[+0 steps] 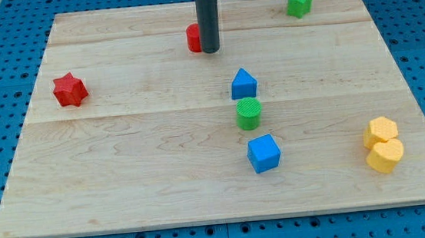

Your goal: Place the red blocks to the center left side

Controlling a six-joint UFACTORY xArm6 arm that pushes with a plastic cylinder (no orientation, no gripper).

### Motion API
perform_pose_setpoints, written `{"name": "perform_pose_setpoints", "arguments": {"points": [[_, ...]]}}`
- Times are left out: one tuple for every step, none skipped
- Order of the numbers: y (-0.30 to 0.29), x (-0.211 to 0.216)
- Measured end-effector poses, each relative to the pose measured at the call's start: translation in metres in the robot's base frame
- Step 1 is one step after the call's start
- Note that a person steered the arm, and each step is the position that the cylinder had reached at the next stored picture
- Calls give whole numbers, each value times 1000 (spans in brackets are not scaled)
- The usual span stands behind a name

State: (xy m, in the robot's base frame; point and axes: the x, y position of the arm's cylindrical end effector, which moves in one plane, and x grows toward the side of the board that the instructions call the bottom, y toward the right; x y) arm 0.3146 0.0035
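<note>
A red star-shaped block [69, 90] lies near the board's left edge, a little above mid-height. A second red block [193, 38], partly hidden by the rod so its shape is unclear, sits near the top centre. My tip [210, 51] stands right against that block's right side, touching or nearly touching it. The dark rod rises straight up out of the view's top.
A blue triangular-topped block [243, 84], a green cylinder [248, 113] and a blue cube [263, 153] line up below my tip. A green star block [299, 2] sits at top right. Two yellow blocks [383, 144] sit together at right. The wooden board [126, 188] has blue pegboard around it.
</note>
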Motion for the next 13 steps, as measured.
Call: {"name": "perform_pose_setpoints", "arguments": {"points": [[23, -7], [9, -36], [-24, -41], [-96, -41], [-168, -30], [-185, 15], [-181, 46], [-176, 28], [-149, 24], [-99, 42], [-88, 57], [-125, 56], [-168, 52]]}}
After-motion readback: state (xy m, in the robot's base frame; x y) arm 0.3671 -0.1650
